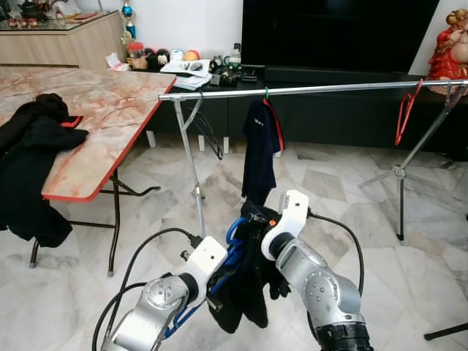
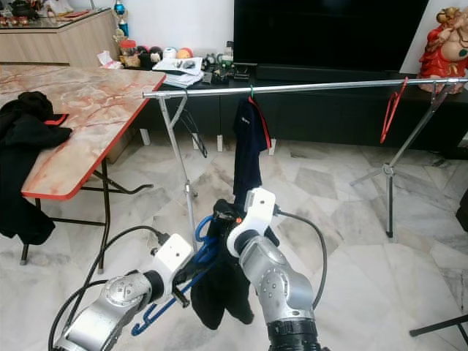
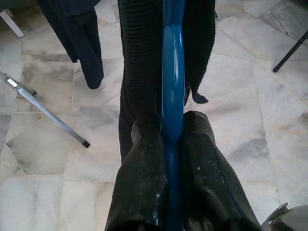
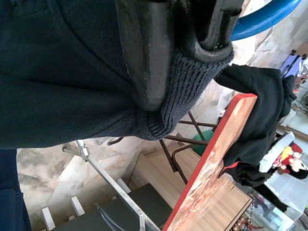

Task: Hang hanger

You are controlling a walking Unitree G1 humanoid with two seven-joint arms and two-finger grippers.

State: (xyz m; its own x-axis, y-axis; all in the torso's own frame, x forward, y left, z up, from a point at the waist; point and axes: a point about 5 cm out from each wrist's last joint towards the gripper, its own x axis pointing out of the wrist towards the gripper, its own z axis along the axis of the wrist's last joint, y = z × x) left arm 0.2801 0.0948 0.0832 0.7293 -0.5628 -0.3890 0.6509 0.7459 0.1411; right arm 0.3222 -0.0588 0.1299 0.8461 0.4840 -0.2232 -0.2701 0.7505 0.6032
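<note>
Nearest, low in the head views: left gripper point(image 3: 172, 139) clenched on the blue hanger point(image 1: 235, 248), both fingers point(image 3: 142, 178) pressed against its bar. Just beside it, right gripper point(image 4: 178, 53) clamped on the ribbed edge of the dark garment point(image 1: 245, 292) draped over that hanger; hanger and garment held between the two arms, above the marble floor point(image 1: 351, 197), short of the rail. Beyond: silver clothes rail point(image 1: 329, 89) on tripod legs, carrying a hung navy garment point(image 1: 259, 146) and a bare red hanger point(image 1: 406, 110). To the left: red-edged desk point(image 1: 110, 110) with black clothing point(image 1: 33, 146) heaped over its edge. Farthest: dark TV cabinet point(image 1: 336, 110) against the wall.
</note>
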